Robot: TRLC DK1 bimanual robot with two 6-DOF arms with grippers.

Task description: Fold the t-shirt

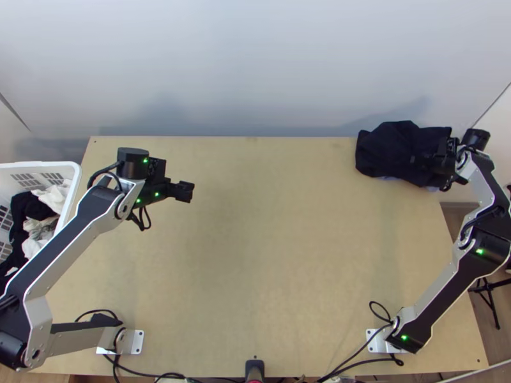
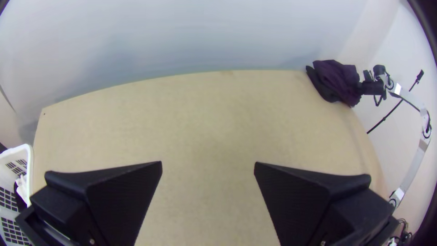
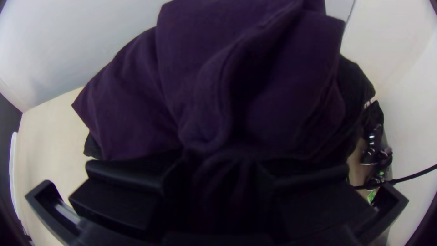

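Note:
A dark navy or purple cloth [image 1: 399, 150] lies bunched at the table's far right corner. My right gripper [image 1: 441, 163] is at the cloth's right side. The right wrist view shows the dark cloth [image 3: 236, 82] gathered between the fingers of my right gripper [image 3: 223, 177], which is shut on it. My left gripper [image 1: 182, 191] stands over the left part of the table, far from the cloth. Seen in the left wrist view, my left gripper [image 2: 208, 168] is open with nothing between its fingers; the bunched cloth [image 2: 337, 82] is far off there.
A white basket [image 1: 48, 167] holding dark and white cloths stands beyond the table's left edge. The wooden table [image 1: 274, 223] stretches between the two arms, with a pale wall [image 1: 255, 70] behind it. Cables run along the near edge.

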